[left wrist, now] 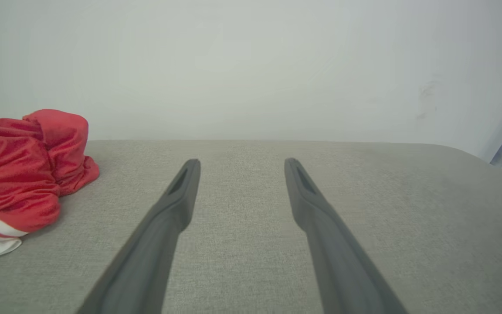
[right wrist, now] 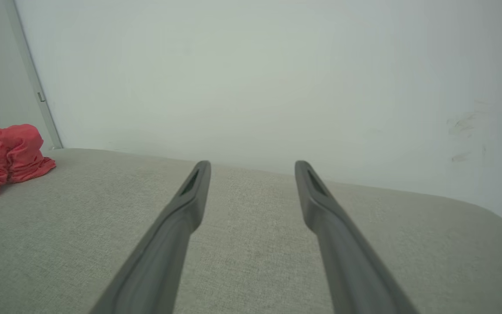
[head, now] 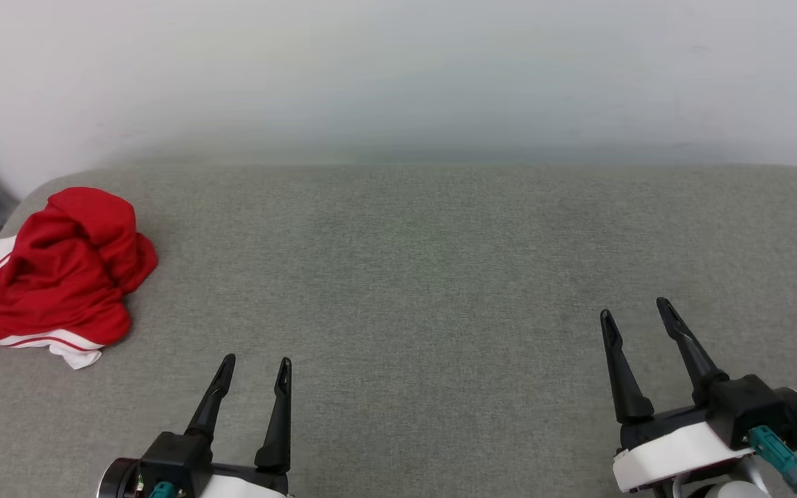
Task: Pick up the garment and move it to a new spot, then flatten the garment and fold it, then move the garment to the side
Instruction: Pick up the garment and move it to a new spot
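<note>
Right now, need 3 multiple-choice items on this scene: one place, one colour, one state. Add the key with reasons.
1. Where does the red jersey lie on the grey fabric surface?
A. far left, near the back corner
B. dead centre
C. far right

2. What colour is the jersey's trim?
A. blue
B. black
C. white with red stripes

3. What state is the jersey in?
A. folded flat
B. crumpled in a heap
C. lifted in the air

Key:
1 A: in the head view it sits by the surface's left edge, ahead and to the left of the left gripper.
2 C: white bands with a red stripe show along its near edge.
3 B: the cloth is bunched in folds and rests on the surface, while the left gripper and right gripper are open and apart from it.
</note>
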You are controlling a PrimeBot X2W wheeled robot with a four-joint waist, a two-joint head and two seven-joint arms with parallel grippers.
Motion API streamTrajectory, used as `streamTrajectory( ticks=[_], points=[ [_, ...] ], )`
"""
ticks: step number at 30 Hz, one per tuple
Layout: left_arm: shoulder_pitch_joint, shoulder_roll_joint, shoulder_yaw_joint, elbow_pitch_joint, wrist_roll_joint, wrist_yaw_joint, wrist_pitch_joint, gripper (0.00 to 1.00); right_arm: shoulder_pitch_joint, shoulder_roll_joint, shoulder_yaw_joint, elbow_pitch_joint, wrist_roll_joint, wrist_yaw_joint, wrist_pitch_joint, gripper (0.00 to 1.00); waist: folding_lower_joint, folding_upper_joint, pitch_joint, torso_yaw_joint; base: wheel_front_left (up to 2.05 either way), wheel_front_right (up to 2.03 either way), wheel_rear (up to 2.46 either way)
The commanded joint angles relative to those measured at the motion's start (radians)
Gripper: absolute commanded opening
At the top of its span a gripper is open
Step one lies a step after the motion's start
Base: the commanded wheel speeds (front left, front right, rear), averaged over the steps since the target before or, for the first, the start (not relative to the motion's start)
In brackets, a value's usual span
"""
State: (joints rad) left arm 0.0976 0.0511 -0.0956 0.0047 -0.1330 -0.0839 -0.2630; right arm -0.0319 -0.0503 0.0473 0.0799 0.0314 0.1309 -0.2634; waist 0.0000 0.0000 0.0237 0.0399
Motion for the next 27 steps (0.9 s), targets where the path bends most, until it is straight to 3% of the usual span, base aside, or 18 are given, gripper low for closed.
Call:
streamTrajectory(
  ticks=[1, 27],
  points=[
    [0.01, -0.001, 0.008, 0.0, 0.003, -0.001, -0.003, 1.0, 0.018, 0.0, 0.008, 0.003, 0.008, 0.0, -0.002, 1.0, 0.0, 0.0, -0.008, 0.029, 0.0, 0.0, 0.0],
    [0.06, -0.001, 0.086, 0.023, 0.024, -0.02, -0.003, 1.0, 0.058, 0.0, 0.095, 0.02, 0.017, 0.0, -0.002, 1.0, 0.0, 0.0, -0.076, 0.357, 0.0, 0.0, 0.0]
  ],
)
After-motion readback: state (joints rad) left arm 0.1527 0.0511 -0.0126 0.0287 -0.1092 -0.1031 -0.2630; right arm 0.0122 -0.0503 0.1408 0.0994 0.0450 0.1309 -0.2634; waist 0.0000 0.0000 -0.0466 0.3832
